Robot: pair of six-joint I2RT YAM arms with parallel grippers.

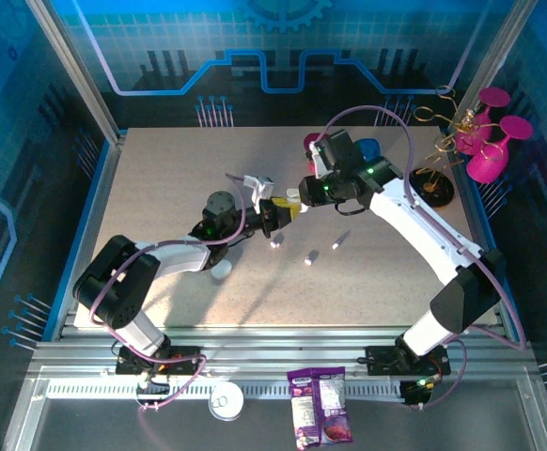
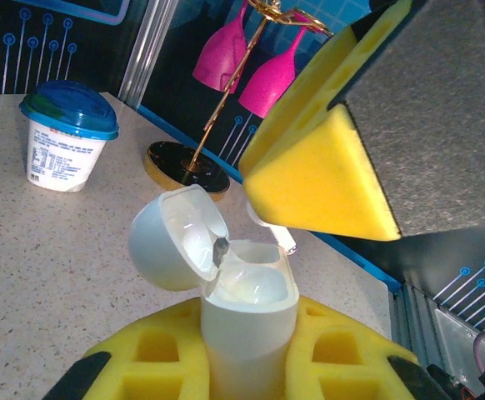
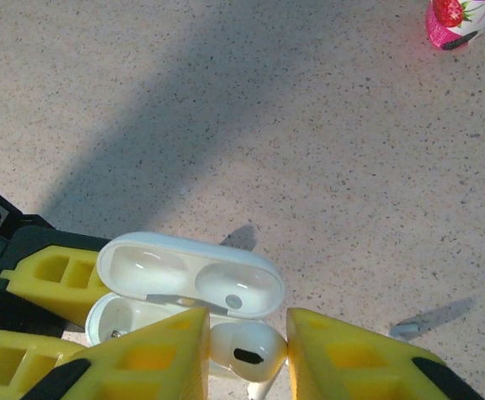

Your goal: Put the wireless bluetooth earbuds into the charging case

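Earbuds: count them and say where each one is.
4. The held earbud sits in the right pincer over the open case; left earbud, middle earbud and right earbud lie loose on the table. More may be hidden.

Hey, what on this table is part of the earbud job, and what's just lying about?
Job:
open case in left pincer
earbud in right pincer
three loose earbuds

Lying about:
yogurt cup
pink glasses
snack bag
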